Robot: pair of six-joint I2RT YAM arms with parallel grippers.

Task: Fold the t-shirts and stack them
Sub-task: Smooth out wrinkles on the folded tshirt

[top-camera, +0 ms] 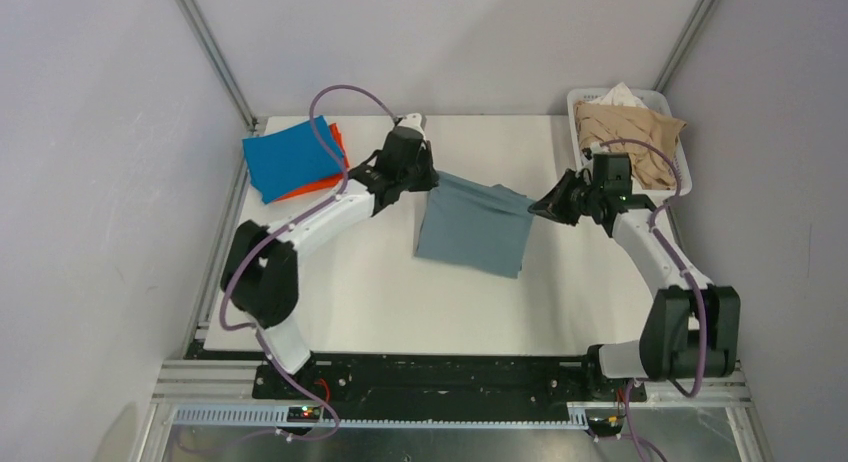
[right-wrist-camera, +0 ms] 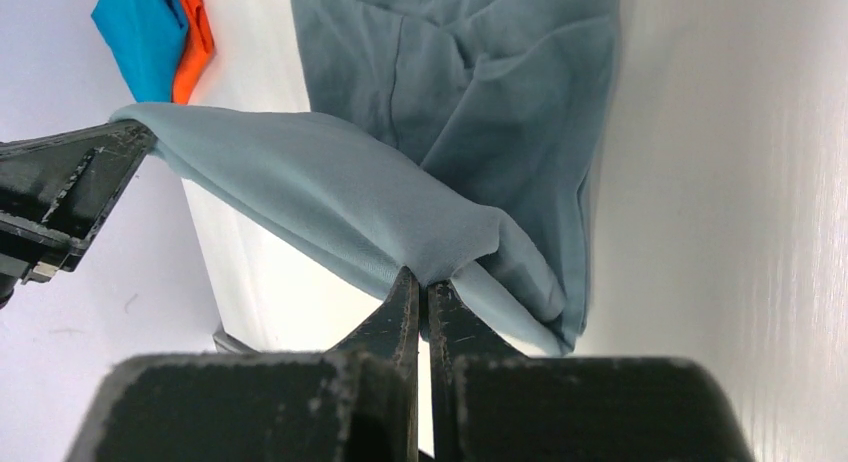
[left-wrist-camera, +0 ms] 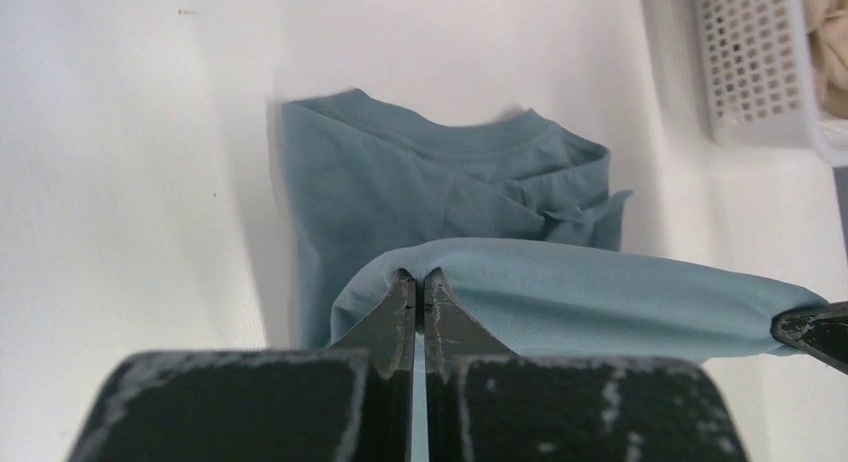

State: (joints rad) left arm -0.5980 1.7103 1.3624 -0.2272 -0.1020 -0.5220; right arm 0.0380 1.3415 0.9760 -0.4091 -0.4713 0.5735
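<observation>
Clamped on opposite corners of the half-folded grey-blue shirt (top-camera: 475, 227) mid-table, the left gripper (left-wrist-camera: 420, 292) and right gripper (right-wrist-camera: 422, 292) lift its far edge, its folding and stacking apparently unfinished, while the blue shirt (top-camera: 290, 157) already lies folded on the orange shirt (top-camera: 338, 138) at far left.

Both arms were the same build: the left arm (top-camera: 330, 214) and right arm (top-camera: 655, 257) had smooth white links with chunky black joint housings. Each one had a loose purple cable (top-camera: 345, 87) strung along it down to the black base plate (top-camera: 430, 377). The left gripper (left-wrist-camera: 418, 282) and right gripper (right-wrist-camera: 420, 282) were matte black wedge-shaped fingers on a blocky black body, the paint pretty scuffed with pale chips all over, and the right wrist had a tiny green light (top-camera: 619, 195) on it.
</observation>
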